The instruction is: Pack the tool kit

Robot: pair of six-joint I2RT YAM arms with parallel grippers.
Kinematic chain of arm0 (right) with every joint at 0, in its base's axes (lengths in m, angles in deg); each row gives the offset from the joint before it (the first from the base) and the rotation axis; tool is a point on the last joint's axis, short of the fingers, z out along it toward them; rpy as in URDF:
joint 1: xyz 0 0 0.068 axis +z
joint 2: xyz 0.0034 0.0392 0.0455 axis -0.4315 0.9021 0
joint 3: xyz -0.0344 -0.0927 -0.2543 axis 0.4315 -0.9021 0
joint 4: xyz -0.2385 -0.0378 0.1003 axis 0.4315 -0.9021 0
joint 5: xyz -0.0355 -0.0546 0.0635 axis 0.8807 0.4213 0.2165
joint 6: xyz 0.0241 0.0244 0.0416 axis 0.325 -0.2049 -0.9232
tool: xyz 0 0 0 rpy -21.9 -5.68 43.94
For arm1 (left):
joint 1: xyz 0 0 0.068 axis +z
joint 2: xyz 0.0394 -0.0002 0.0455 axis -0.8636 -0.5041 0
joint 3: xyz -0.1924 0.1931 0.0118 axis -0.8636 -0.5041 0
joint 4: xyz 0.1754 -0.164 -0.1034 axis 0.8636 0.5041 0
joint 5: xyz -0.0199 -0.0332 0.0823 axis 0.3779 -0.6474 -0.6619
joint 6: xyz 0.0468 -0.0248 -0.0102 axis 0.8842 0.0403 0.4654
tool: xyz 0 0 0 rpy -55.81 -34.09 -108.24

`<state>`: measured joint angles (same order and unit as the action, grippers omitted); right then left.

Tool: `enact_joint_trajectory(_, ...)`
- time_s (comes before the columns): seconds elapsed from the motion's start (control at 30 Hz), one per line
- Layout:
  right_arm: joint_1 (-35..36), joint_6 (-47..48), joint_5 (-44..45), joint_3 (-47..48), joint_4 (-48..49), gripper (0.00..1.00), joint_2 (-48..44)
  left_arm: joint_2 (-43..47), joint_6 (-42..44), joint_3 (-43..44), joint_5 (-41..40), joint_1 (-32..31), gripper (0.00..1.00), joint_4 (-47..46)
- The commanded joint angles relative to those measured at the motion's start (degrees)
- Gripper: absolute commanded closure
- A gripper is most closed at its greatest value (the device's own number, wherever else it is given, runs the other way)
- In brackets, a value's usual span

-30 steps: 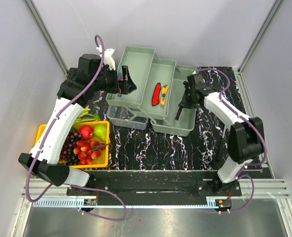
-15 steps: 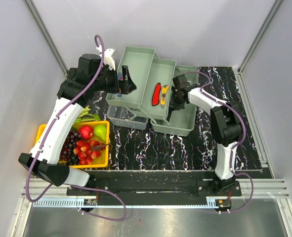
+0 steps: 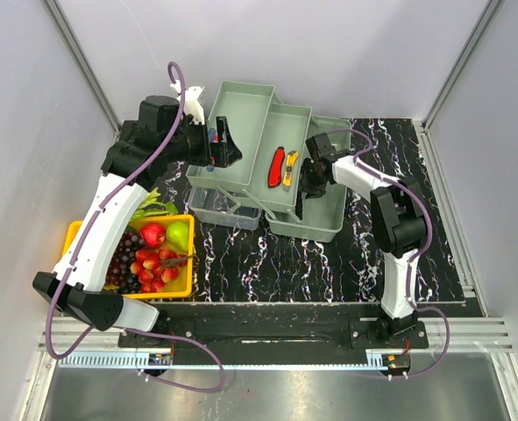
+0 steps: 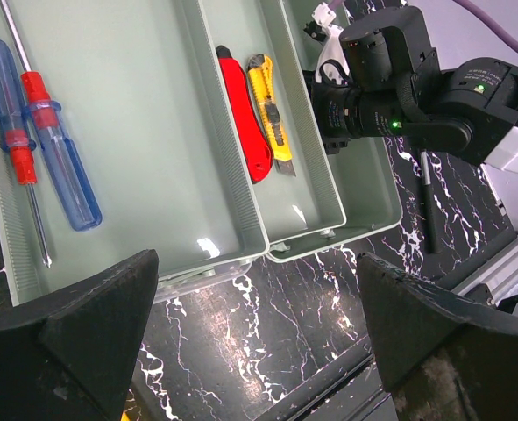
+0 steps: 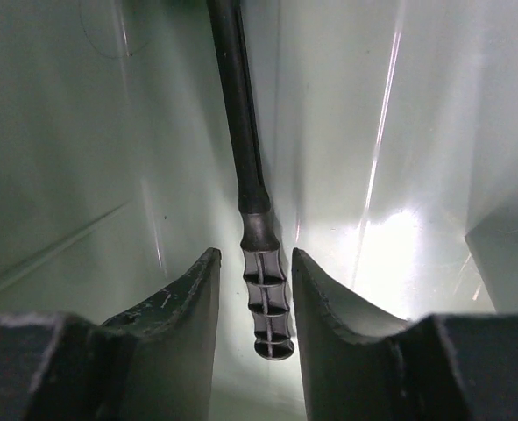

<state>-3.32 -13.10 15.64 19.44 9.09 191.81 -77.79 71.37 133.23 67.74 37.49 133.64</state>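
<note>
Toolbox of pale grey-green translucent plastic (image 3: 309,230) stands open on the black marble-patterned counter (image 3: 329,263), its fold-out trays stepped up toward the far left.

A red utility knife (image 4: 245,123) and a yellow utility knife (image 4: 269,112) lie side by side in the middle tray. A blue-handled screwdriver (image 4: 70,184) and a second blue-handled screwdriver (image 4: 35,96) lie touching in the upper tray.

The left claw (image 3: 228,145) hovers over that upper tray, spread wide and grasping nothing. Its arm sits just as it did a second ago.

The right arm has changed most. A second ago its elbow swung out to the right and its claw carried a slim dark grey tool above the box. Now the arm is folded in close, and the right claw (image 5: 254,259) is down inside the deep base compartment.

That dark grey tool with a ribbed handle (image 5: 263,263) lies on the compartment floor. The claw's fingers (image 5: 180,307) flank the handle, parted and released, with a gap showing on the left side.

A yellow fruit tray (image 3: 181,289) sits at the counter's near left, well apart from the box.
</note>
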Motion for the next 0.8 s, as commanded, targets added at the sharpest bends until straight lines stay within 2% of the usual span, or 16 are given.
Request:
enact_joint_trajectory(0.0, 0.61, -0.49, 2.36, 0.39, 1.23, 0.58, -4.57, 1.08, 0.23, 2.29, -0.48, 0.27, 0.01, -1.67)
enact_joint_trajectory(0.1, 0.61, -0.67, 5.43, -1.89, 0.53, 0.63, -8.08, 0.99, 0.14, 2.29, -0.47, 0.18, 0.01, -1.59)
enact_joint_trajectory(0.23, 0.61, -0.93, 8.77, -4.88, 0.35, 0.82, -13.0, 0.91, 0.23, 2.11, -0.21, 0.18, 0.01, -1.67)
enact_joint_trajectory(0.4, 0.61, -0.84, 12.64, -6.47, -0.87, 0.99, -19.5, 0.9, 0.41, 2.29, -0.3, 0.18, 0.01, -1.59)
enact_joint_trajectory(0.6, -1.84, -0.58, 21.16, -8.39, -6.67, 0.98, -30.39, 1.25, 0.15, 1.5, 0.05, 0.27, 0.01, -1.67)
enact_joint_trajectory(0.7, -6.92, -0.84, 22.84, -13.3, -8.35, 0.91, -37.16, 1.95, -0.38, 1.32, 0.23, 0.18, 0.01, -1.59)
enact_joint_trajectory(0.77, -11.58, -1.1, 23.11, -17.7, -8.88, 0.83, -41.46, 2.31, -0.47, 1.58, 0.4, 0.27, 0.01, -1.5)
